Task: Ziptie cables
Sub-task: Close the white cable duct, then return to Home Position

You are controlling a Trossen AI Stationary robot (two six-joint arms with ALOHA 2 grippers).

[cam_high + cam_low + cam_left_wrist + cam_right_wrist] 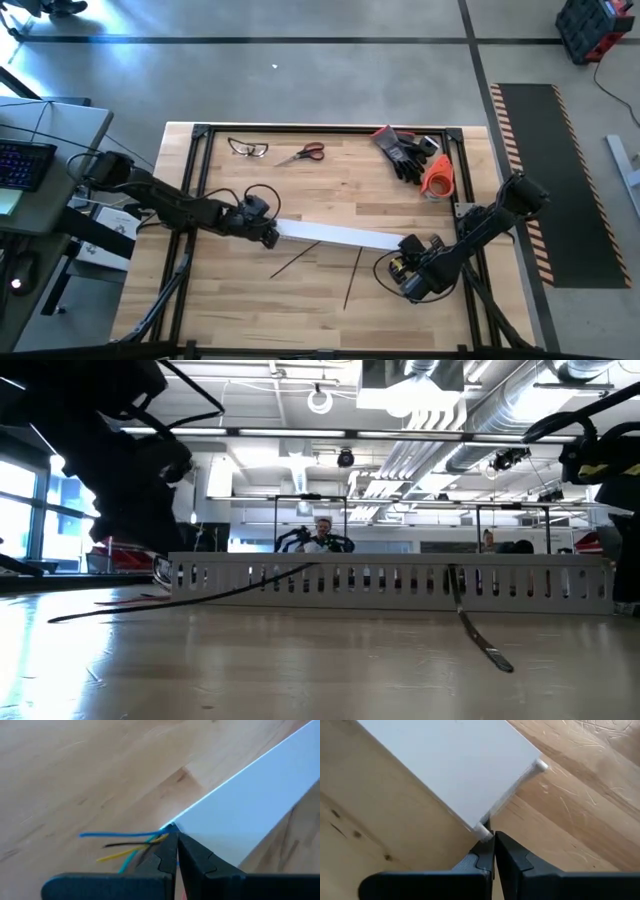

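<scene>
Low over the table, both grippers, left (270, 236) and right (408, 246), flank the white channel (335, 235) ends.

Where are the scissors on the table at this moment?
In the high view, the scissors lie near the table's far edge, left of the middle, just right of the safety glasses and well left of the black gloves.

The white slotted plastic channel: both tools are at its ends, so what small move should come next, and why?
Probably both tools should lift the white slotted plastic channel slightly. The left tool is shut at the end where thin coloured wires stick out, and the right tool is shut at the other end.
</scene>
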